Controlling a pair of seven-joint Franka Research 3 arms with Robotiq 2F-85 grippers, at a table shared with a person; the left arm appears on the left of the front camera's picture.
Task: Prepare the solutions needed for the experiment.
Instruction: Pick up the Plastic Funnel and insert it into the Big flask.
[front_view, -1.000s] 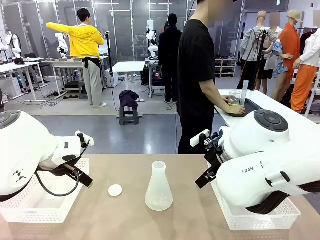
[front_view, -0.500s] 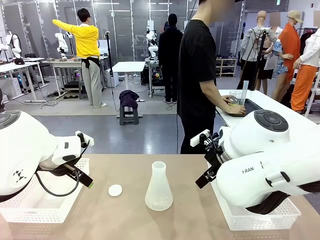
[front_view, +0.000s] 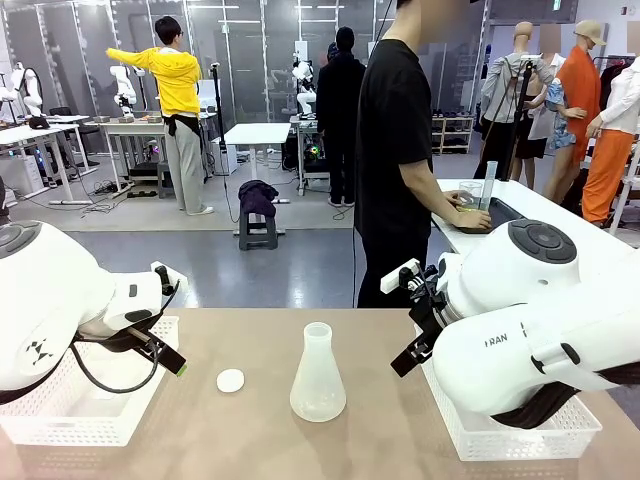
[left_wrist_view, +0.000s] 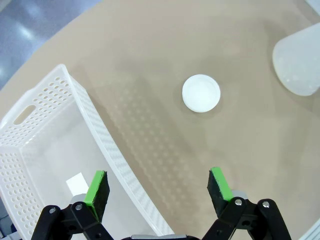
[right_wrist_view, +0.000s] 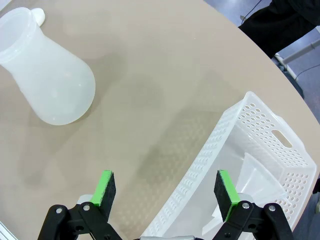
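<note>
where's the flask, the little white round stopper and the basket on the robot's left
flask (front_view: 318, 392): front view, wide lower body
white round stopper (left_wrist_view: 201, 93): left wrist view, centre of its top
left basket (left_wrist_view: 100, 125): left wrist view, perforated side wall

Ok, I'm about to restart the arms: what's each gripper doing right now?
Left gripper: open, holding nothing.
Right gripper: open, holding nothing.

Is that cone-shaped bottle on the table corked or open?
Open. The flask stands upright with its mouth bare; the white stopper lies flat on the table beside it, apart.
</note>
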